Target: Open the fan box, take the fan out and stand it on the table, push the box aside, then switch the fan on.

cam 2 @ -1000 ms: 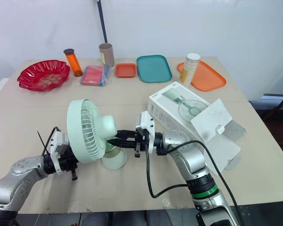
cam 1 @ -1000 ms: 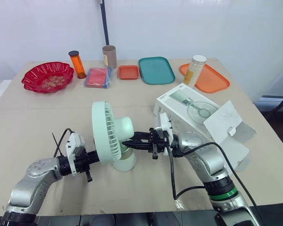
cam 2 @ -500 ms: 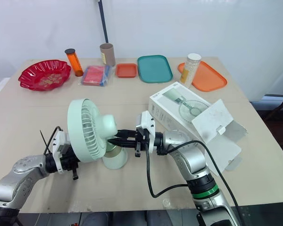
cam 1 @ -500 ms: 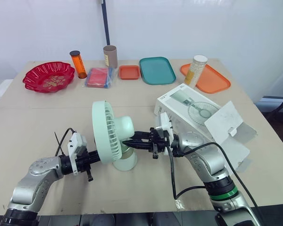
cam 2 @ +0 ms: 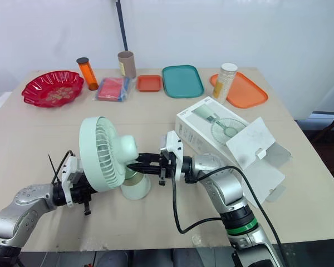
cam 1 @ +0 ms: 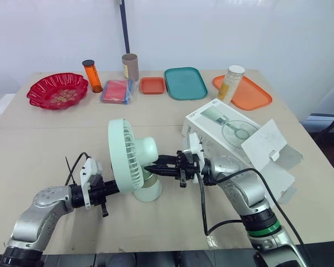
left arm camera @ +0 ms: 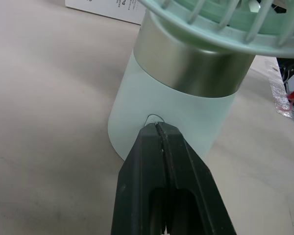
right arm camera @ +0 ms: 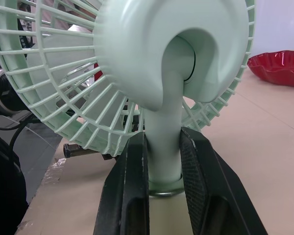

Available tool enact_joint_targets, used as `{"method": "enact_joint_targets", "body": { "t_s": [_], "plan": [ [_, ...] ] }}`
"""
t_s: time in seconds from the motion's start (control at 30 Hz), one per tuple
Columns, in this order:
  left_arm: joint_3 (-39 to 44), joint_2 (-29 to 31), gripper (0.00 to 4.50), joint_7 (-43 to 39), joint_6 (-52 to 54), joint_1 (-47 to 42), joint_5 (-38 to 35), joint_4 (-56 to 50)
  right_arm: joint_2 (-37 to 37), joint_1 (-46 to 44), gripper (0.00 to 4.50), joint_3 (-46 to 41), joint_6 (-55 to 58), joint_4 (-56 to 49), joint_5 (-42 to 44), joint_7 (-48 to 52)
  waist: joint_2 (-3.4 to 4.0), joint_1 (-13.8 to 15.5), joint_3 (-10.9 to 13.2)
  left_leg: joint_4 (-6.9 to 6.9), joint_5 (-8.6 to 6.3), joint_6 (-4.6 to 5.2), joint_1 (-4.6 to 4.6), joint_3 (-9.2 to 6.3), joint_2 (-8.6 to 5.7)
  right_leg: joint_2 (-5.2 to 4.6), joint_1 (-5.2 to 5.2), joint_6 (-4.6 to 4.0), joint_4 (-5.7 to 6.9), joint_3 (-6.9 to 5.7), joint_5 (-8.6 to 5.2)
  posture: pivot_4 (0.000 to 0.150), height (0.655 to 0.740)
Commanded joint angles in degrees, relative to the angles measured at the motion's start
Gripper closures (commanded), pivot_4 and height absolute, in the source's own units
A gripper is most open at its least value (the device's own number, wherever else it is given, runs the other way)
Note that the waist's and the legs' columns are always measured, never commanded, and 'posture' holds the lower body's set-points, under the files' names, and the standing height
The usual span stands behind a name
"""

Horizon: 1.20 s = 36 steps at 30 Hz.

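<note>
— Left wrist view: the left gripper (left arm camera: pixel 157 128) has its fingers clenched together, with the tip at a small round mark (left arm camera: pixel 154 118) low on the fan base (left arm camera: pixel 186 127). Is that the switch?
— Likely, though I can't read it. The fan (cam 1: pixel 131 161) stands upright on the table (cam 1: pixel 44 144), with the opened fan box (cam 1: pixel 222 125) off to its right.
— And the right gripper (right arm camera: pixel 162 142)?
— It is clamped on the fan's neck from behind, which makes a good brace. Press short and straight into the mark so the base neither slides nor tips, then watch the blades.
</note>
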Motion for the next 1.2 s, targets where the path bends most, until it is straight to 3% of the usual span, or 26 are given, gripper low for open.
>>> {"method": "enact_joint_targets", "body": {
  "t_s": [0.03, 1.2],
  "plan": [
    [-0.6, -0.5, 4.45, -0.5, -0.6, -0.5, -0.6, -1.9, -0.1, 0.0, 4.16, -0.1, -0.5, -1.8, 0.0, -0.5, 0.00, 0.0, 0.0, 0.00, 0.00, 0.00, 0.00, 0.00, 0.00, 0.00, 0.00, 0.00, 0.00, 0.00, 0.00, 0.150, 0.7400],
    [0.5, -0.5, 4.45, -0.3, -1.1, -0.4, -0.7, -2.2, 0.3, -0.5, 4.16, -0.4, -0.8, -0.5, 0.1, -0.1, 0.00, 0.0, 0.0, 0.02, 0.00, 0.00, 0.00, 0.00, -0.01, -0.01, 0.01, 0.00, 0.01, -0.01, 0.00, 0.150, 0.7400]
  ]
}}
